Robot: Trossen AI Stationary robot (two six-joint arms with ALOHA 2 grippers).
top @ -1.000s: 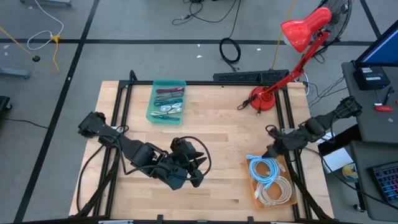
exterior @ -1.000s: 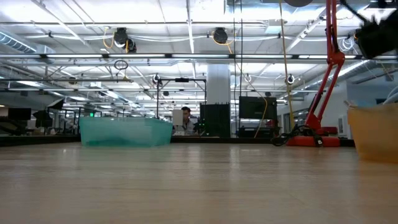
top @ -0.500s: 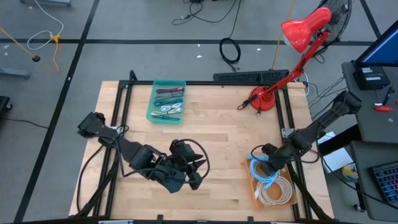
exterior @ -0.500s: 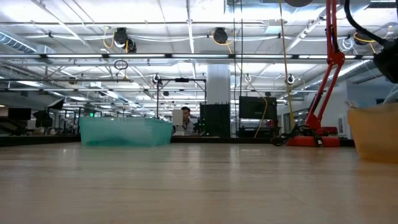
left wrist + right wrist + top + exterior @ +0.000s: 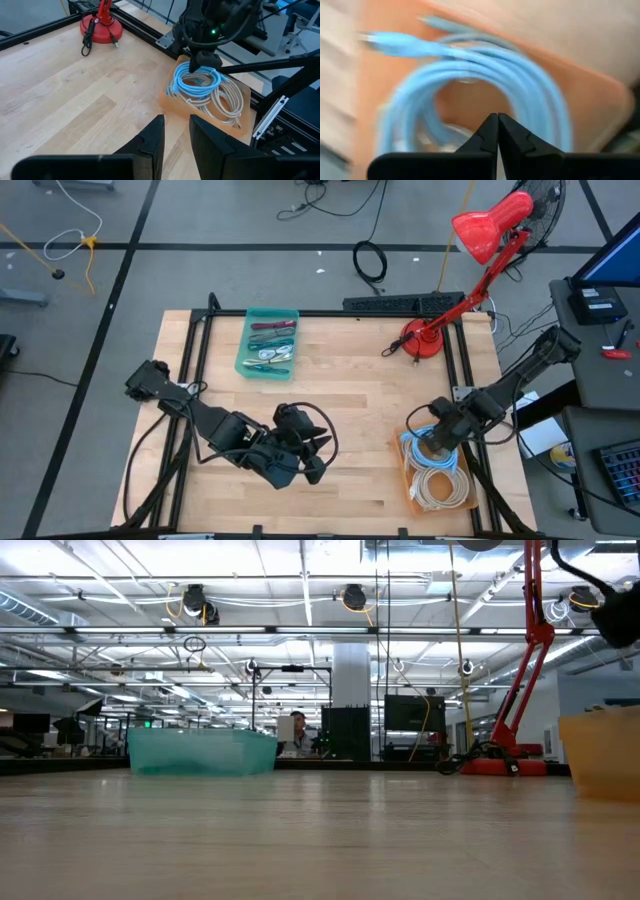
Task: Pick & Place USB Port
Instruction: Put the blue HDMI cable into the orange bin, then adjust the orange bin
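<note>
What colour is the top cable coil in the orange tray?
Light blue cable coil, clearest in the left wrist view.

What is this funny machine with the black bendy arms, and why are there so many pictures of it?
It is a robot with two dark arms at a wooden table. Each arm ends in a two-finger pincher called a gripper.

One camera looks down from above, one sits level with the tabletop, and each wrist carries its own camera.

On the table are a see-through teal plastic tray of small tools, a red desk lamp, and an orange tray holding a coiled light blue cable and a coiled beige cable.

The right gripper hangs over the blue cable with its fingers shut together, holding nothing that I can see. The left gripper waits over the middle of the table, empty, fingers slightly apart.
</note>
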